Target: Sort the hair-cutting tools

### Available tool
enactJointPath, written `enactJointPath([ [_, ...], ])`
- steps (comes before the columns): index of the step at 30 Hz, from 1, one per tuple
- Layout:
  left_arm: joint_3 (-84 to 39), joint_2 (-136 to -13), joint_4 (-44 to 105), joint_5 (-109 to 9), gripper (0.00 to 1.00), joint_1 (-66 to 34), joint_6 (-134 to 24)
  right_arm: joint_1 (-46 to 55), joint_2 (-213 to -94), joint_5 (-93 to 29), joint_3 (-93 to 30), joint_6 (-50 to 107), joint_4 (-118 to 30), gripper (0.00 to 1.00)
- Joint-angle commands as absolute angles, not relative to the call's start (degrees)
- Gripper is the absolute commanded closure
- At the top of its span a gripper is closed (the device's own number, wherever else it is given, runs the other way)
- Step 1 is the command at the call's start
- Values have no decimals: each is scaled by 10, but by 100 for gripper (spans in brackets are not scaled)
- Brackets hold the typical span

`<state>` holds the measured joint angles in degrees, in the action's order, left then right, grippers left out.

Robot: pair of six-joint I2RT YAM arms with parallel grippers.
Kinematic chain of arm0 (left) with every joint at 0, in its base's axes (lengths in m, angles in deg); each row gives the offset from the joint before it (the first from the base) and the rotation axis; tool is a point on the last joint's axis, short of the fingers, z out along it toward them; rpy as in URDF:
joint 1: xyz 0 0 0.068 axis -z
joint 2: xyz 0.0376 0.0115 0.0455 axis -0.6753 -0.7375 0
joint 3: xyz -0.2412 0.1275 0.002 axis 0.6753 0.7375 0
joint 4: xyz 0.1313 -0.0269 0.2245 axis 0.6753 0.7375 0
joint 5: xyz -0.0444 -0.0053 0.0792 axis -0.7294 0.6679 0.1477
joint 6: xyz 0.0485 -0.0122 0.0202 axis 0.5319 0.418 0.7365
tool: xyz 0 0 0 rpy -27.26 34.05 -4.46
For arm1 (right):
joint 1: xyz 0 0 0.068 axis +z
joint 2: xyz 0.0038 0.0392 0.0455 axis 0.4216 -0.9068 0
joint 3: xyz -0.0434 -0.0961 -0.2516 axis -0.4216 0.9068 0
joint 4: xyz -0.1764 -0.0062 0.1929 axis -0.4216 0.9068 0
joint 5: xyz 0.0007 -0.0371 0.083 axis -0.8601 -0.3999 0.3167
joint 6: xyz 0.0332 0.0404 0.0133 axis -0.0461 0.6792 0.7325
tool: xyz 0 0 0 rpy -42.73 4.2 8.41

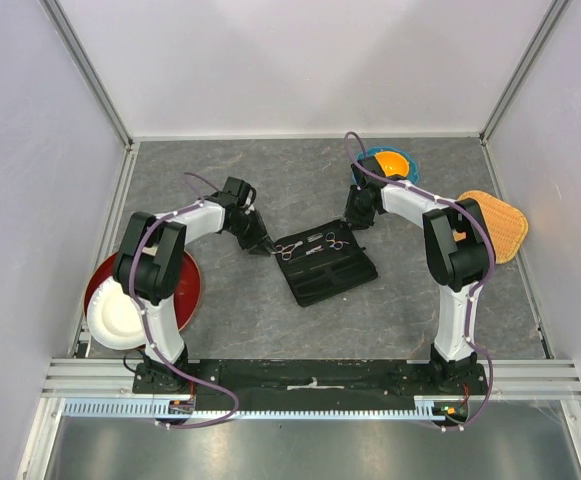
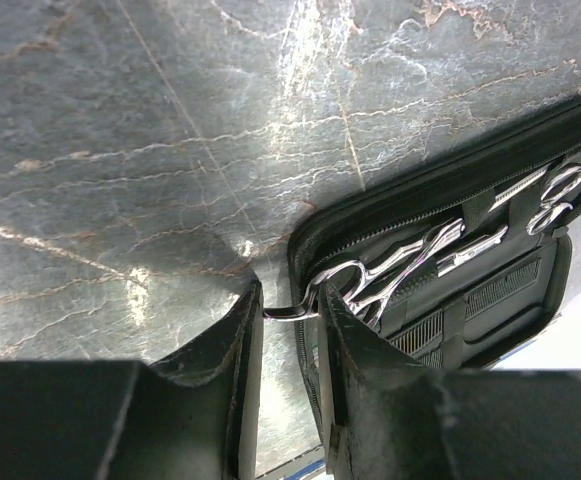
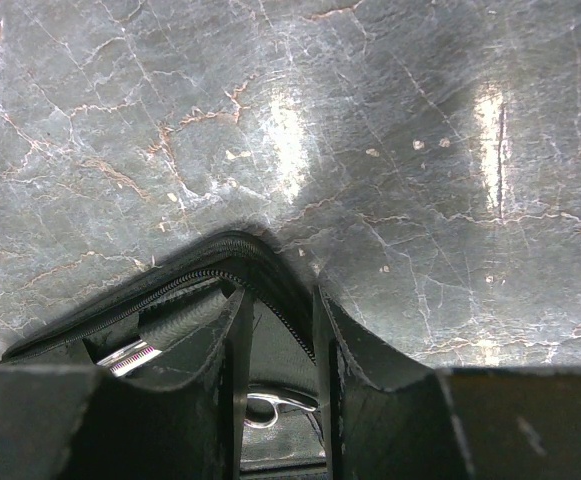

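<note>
An open black case (image 1: 328, 272) lies mid-table. Two silver scissors (image 1: 290, 248) (image 1: 332, 242) are strapped across its upper flap. In the left wrist view the nearer scissors (image 2: 400, 270) reach the case's corner. Their hooked tang sits between my left gripper's (image 2: 288, 300) fingertips, which have closed onto it. Black combs (image 2: 500, 285) are tucked in the lower flap. My right gripper (image 3: 280, 300) straddles the case's far right corner (image 3: 225, 250), one finger inside and one outside, with a gap between them. A scissors loop (image 3: 270, 405) shows below.
A red plate (image 1: 188, 292) and a white plate (image 1: 118, 320) sit at the left beside the left arm. An orange bowl (image 1: 392, 162) on a blue dish and a woven yellow mat (image 1: 502, 225) are at the back right. White walls close three sides.
</note>
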<state>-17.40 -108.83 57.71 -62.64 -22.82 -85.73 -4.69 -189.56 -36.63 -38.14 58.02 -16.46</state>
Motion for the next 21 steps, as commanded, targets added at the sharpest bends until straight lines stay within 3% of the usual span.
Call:
enactJointPath([
  [1,-197,-1105,569,-638,90,-219,-850,-36,-1939,-350,-370,589,-148,64],
  [21,-252,-1132,571,-665,91,-194,-845,-37,-1942,-337,-368,588,-150,64],
])
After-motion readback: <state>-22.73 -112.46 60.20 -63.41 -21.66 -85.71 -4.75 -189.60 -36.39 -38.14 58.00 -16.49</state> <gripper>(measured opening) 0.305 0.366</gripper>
